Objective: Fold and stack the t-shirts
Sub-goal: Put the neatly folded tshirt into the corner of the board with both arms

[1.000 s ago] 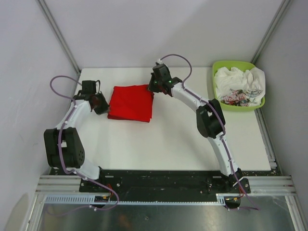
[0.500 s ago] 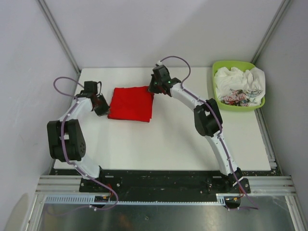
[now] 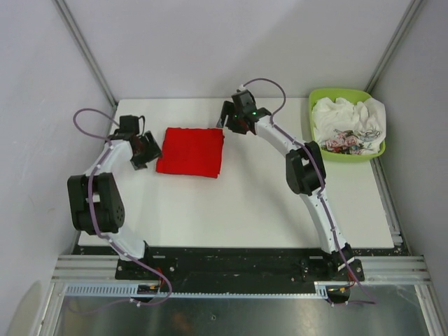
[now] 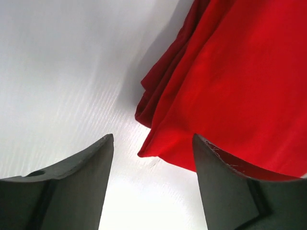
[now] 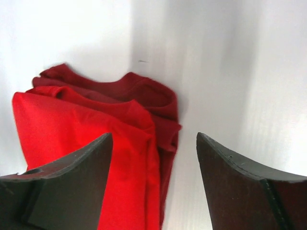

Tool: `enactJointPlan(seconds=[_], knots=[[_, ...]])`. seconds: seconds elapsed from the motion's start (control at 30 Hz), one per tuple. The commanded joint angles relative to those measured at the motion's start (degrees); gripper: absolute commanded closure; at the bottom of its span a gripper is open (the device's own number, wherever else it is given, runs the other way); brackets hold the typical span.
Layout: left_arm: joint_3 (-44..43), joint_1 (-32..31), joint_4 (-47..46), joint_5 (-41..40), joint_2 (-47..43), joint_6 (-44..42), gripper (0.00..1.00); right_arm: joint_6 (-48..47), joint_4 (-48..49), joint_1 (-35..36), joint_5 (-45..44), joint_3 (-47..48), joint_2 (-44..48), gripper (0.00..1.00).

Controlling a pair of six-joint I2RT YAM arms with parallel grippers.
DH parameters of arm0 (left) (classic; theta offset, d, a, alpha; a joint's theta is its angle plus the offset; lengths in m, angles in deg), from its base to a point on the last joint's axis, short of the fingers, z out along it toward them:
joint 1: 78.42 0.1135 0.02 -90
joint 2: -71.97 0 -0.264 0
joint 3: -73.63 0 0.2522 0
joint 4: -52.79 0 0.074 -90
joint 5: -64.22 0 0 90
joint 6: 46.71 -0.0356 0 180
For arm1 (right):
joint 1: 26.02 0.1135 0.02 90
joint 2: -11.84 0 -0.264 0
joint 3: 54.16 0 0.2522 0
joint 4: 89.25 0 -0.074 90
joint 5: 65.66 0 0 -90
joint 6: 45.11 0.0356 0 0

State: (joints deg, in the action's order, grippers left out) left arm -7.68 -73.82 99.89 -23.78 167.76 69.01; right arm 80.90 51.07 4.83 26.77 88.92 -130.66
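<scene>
One folded bright red t-shirt lies on the white table, its shaded lower layers peeking out beneath. At the tee's left edge my left gripper (image 3: pixel 143 150) stands open, a corner of the bright red tee (image 4: pixel 230 86) just beyond its fingertips and nothing between them. My right gripper (image 3: pixel 234 124) hangs open over the tee's back right corner, holding nothing. The shaded lower layers show in the left wrist view too.
A lime-green basket (image 3: pixel 325 94) holding white and patterned cloth (image 3: pixel 346 122) stands at the table's back right corner. Metal frame posts rise at both back corners. The table's near edge meets a black rail by the arm bases.
Both grippers were shut on the tee's edges and have opened, letting the red cloth go. The right gripper has moved down, back and to the right; the tee lies flatter.
</scene>
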Motion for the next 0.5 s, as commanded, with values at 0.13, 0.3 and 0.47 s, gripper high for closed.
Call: enactJointPlan(seconds=[0.13, 0.3, 0.47], knots=[[-6.6, -6.2, -0.9, -4.2, -10.6, -4.4, 0.29, -1.0, -3.7, -3.3, -2.3, -8.3, 11.9, 0.23], [-6.9, -16.0, -0.8, -4.8, -10.2, -4.8, 0.35, 0.9, 0.0, -6.1, -2.4, -24.2, 22.1, 0.23], [-8.0, -25.8, -0.9, -4.6, -6.2, -3.9, 0.37, 2.5, 3.7, -10.2, -1.2, -39.1, 32.0, 0.23]])
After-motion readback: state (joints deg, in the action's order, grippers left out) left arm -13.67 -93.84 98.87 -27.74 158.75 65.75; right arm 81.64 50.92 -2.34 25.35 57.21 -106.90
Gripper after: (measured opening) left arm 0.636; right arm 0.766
